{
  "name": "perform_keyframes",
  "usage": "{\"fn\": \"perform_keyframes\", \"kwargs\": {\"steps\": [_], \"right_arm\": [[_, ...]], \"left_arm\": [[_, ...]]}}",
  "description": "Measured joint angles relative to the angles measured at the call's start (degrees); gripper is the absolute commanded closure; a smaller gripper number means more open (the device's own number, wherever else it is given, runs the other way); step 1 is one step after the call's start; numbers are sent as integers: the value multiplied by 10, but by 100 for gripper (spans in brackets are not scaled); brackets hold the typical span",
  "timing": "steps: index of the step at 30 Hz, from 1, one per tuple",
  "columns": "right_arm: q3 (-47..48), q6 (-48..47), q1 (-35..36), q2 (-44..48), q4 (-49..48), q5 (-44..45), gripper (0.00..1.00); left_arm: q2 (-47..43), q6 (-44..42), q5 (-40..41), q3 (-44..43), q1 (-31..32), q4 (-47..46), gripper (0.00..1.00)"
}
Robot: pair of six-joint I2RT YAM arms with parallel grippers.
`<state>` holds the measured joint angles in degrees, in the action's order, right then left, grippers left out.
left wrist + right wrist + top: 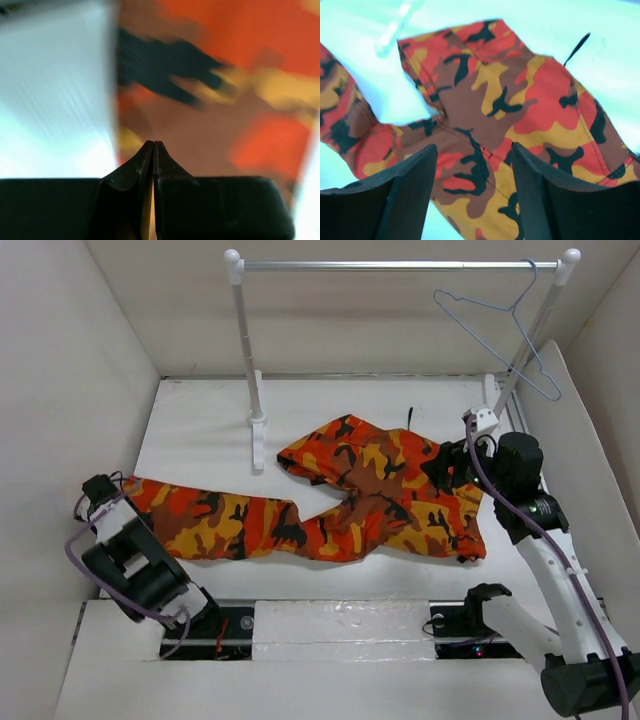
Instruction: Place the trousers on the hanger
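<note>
White tabletop (200,410) bearing the trousers (360,490), which lie rumpled with one leg stretched out to the left hand (153,145) and the seat directly beneath the right hand (475,155). A rail (400,265) stands beyond both hands, and the hanger (513,312) is hooked on its crossbar above and beyond the right hand, clear of the cloth. The left hand's fingers are pressed together at the cuff end, where blur hides whether fabric is caught between them; the right hand's fingers are spread, gripping nothing, their bases cut off by the frame.
</note>
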<state>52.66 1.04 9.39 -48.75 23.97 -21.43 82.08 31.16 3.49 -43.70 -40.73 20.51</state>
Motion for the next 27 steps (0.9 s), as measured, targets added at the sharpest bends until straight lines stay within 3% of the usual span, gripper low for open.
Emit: {"fn": "perform_keyframes", "kwargs": {"steps": [1,2,3,4,5,6,7,8,9,10,15,20,21,23,27], "right_arm": [[-5,-5,3,-2,2,1,47],[-10,-12,6,-8,4,1,60],[-12,-17,7,-16,8,0,94],[-16,-21,9,-25,10,-1,100],[-19,-20,9,-34,12,-3,100],[-22,-23,9,-42,14,-2,100],[-26,-24,10,-49,14,-1,98],[-28,-27,12,-54,14,1,98],[-28,-30,13,-60,16,3,83],[-28,-32,15,-66,16,5,79],[-29,-43,17,-80,17,9,65],[-34,-44,34,-67,16,16,52],[-38,-44,38,-62,16,18,40],[-45,-43,42,-56,17,30,30],[-72,-31,28,-52,17,53,23]], "left_arm": [[-30,3,-7,-1,5,28,95],[-53,4,-16,-13,22,47,83],[-74,5,-26,-37,47,65,78],[-87,12,-34,-72,79,77,71],[-94,18,-41,-109,113,80,57],[-97,24,-45,-144,153,75,51],[-97,34,-54,-151,162,55,42],[-107,40,-65,-182,239,41,40],[-111,59,-79,-183,291,19,38],[-112,77,-95,-180,336,3,36],[-25,172,-173,-142,491,-85,33],[120,250,-218,-140,532,-170,31],[139,263,-226,-140,534,-186,31],[170,282,-235,-146,535,-210,33],[217,311,-240,-168,539,-248,37]]}}
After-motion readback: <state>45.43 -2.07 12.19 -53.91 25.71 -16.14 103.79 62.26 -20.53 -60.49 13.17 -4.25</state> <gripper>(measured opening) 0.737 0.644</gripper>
